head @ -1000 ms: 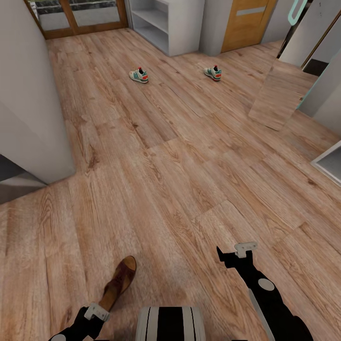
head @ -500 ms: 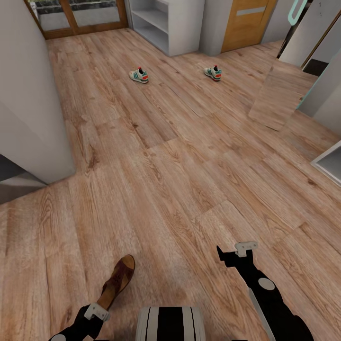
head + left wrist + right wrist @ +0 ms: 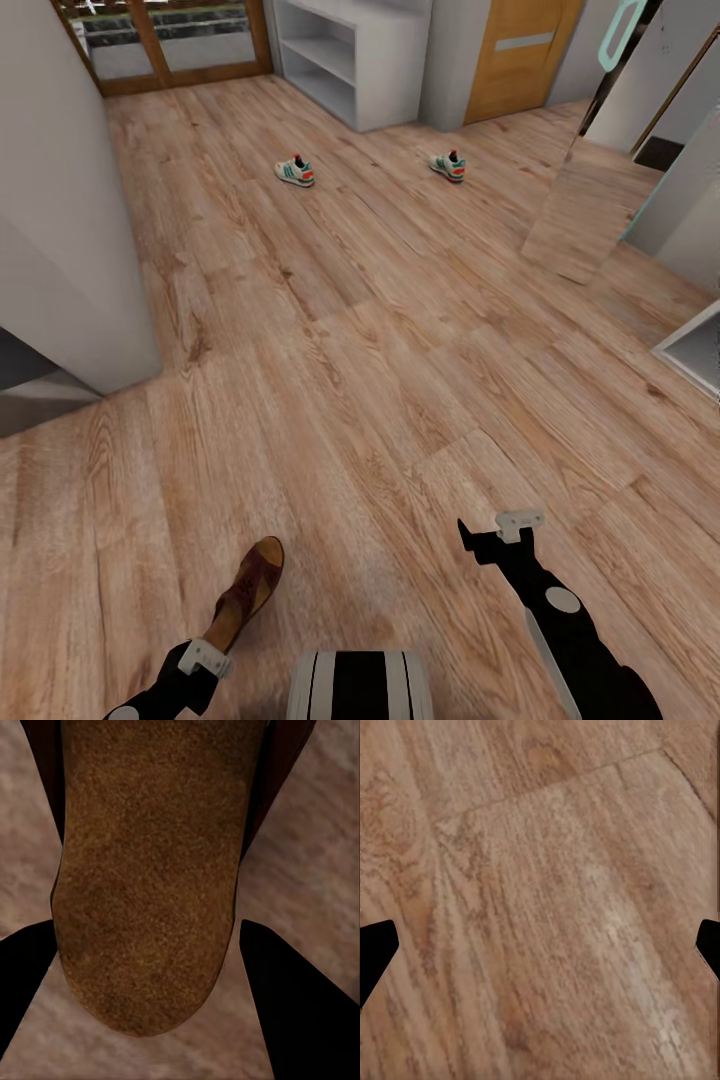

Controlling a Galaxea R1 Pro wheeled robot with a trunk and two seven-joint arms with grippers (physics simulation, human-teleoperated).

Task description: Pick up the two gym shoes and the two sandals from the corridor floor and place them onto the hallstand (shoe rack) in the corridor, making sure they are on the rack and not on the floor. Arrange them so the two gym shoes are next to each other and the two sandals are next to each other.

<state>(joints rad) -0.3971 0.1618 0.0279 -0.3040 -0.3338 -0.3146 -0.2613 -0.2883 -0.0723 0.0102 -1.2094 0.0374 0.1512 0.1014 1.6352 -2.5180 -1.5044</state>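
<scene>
Two white gym shoes with green stripes lie apart on the corridor floor [image 3: 380,380] far ahead, one [image 3: 296,171] to the left and the other [image 3: 449,165] to the right. Behind them stands the light-grey hallstand [image 3: 397,72]. My left gripper [image 3: 207,655] is low at the near left, shut on a brown sandal [image 3: 250,588]. In the left wrist view the sandal's sole [image 3: 146,870] sits between the dark fingers [image 3: 300,1005]. My right gripper [image 3: 495,533] hangs open over bare planks, its fingertips [image 3: 375,945] wide apart. The second sandal is out of view.
A grey wall corner [image 3: 60,250] juts in at the left. A wooden door [image 3: 515,50] and a glazed door [image 3: 160,40] close the far end. A mirrored wardrobe [image 3: 600,200] lines the right side. My trunk [image 3: 360,685] shows at the bottom.
The head camera has shifted a little, so the far shoes and hallstand sit slightly lower in the picture. The sandal in my left gripper has barely moved. The right arm is still.
</scene>
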